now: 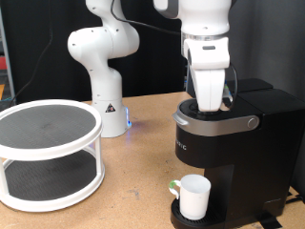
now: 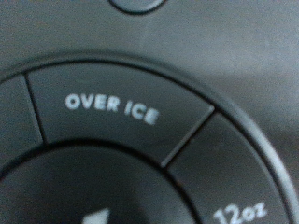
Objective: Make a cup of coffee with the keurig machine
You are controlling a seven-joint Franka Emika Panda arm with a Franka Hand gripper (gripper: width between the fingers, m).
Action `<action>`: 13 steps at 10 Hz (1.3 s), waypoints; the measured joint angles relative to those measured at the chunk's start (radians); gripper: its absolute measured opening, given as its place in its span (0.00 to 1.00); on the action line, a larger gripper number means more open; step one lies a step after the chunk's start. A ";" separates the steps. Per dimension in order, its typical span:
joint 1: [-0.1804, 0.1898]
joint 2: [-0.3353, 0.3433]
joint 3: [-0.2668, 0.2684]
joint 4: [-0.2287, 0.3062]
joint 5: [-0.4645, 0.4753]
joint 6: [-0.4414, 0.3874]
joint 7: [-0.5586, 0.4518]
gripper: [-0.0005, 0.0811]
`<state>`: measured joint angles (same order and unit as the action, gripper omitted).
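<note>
The keurig machine (image 1: 233, 153) stands at the exterior view's right, a tall black block with its silver-grey lid handle (image 1: 224, 122) down across the front, so the lid looks closed. To the exterior view's left sits a white two-tier round rack (image 1: 48, 153), well apart from the machine, and behind it a white robot base (image 1: 103, 72).

The cup (image 1: 193, 197), a white mug, is already set on the drip tray at the machine's foot, directly under the brew head, with its green-tinted handle toward the exterior view's left.

The gripper (image 1: 212, 103) hangs straight down over the machine's top, fingers pointing at the control panel, so the buttons lie directly below it and very close. The wrist view fills with that panel: the "OVER ICE" button (image 2: 112, 107) sits in the middle and the "12oz" button (image 2: 245, 213) just beside it. Whether the fingers are spread or pressed together, I cannot tell; no fingertip shows clearly in either view.
</note>
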<state>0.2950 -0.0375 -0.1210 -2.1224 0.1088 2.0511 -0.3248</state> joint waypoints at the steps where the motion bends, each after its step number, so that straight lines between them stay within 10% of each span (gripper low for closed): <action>1: 0.000 0.015 -0.001 0.022 0.000 -0.028 0.000 0.02; 6: 0.000 0.023 0.000 0.028 0.014 -0.013 -0.017 0.02; 13: 0.001 -0.124 0.000 -0.118 0.224 0.110 -0.238 0.02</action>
<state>0.2959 -0.1610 -0.1211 -2.2405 0.3330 2.1609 -0.5631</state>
